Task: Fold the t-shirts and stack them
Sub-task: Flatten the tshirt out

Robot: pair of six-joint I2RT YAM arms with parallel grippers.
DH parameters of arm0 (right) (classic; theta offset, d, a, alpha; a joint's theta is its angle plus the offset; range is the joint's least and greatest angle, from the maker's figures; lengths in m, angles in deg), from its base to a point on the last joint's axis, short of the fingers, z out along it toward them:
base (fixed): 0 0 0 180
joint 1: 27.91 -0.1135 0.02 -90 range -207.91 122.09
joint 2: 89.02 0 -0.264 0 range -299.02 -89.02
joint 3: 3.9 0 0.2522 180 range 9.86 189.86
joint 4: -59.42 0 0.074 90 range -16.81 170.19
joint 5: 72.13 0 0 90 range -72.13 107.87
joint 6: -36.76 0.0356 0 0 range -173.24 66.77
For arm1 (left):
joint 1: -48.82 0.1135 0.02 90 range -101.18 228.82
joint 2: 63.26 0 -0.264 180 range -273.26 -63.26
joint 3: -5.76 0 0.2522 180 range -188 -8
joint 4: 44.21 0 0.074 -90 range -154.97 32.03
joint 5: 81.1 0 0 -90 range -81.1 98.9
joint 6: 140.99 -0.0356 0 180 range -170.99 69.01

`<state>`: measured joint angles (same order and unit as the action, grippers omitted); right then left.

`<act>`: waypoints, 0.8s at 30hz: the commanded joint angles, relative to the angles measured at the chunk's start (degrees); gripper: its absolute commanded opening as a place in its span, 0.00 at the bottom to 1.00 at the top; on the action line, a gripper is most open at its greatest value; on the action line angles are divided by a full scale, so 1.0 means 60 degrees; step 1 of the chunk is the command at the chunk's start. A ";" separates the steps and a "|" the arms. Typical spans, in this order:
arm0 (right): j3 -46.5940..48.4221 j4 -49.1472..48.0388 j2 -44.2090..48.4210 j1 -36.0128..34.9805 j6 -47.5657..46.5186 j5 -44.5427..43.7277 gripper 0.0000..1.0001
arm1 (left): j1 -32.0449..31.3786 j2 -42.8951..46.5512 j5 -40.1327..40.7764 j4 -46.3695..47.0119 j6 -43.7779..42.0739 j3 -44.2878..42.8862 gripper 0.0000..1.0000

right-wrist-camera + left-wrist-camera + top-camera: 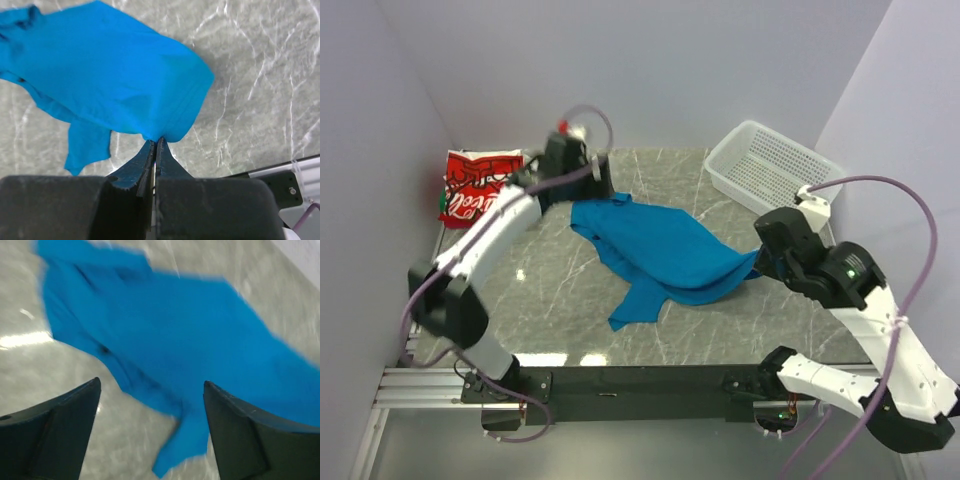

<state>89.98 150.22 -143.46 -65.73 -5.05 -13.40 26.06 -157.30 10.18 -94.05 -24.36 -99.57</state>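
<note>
Now the right gripper (pixel 155 143) pinches an edge of the blue t-shirt (pixel 655 250); the left gripper (pixel 151 382) hangs open above it, likely needing a corner to fold.

White basket (pixel 772 160) blocks the far-right corner, blue t-shirt (pixel 660 250) covers centre

white perforated basket (pixel 775 168) sitting at the far right corner, near the right wall (pixel 910 90) | grey marbled table (pixel 560 300) catching bright glare on its left side | aluminium rail (pixel 420 385) running along the near edge
</note>
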 commanded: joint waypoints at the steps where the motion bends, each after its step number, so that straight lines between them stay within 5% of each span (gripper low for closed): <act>1: -0.0168 -0.0782 -0.0302 0.0224 -0.0353 0.0127 0.00 | -0.0395 0.2847 -0.0622 0.1075 -0.0323 0.2870 0.86; 10: -0.0638 -0.2423 -0.1093 0.1220 -0.1481 0.1430 0.00 | -0.2180 0.5242 -0.0771 0.0666 0.1197 0.7230 0.70; 24: -0.1004 -0.3244 -0.1313 0.1850 -0.1908 0.2428 0.00 | -0.4746 0.4410 0.0709 0.0973 0.2490 0.8289 0.83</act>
<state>84.45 133.30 -152.02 -55.28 -15.43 0.11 -1.24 -129.02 11.30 -90.94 -11.22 -49.78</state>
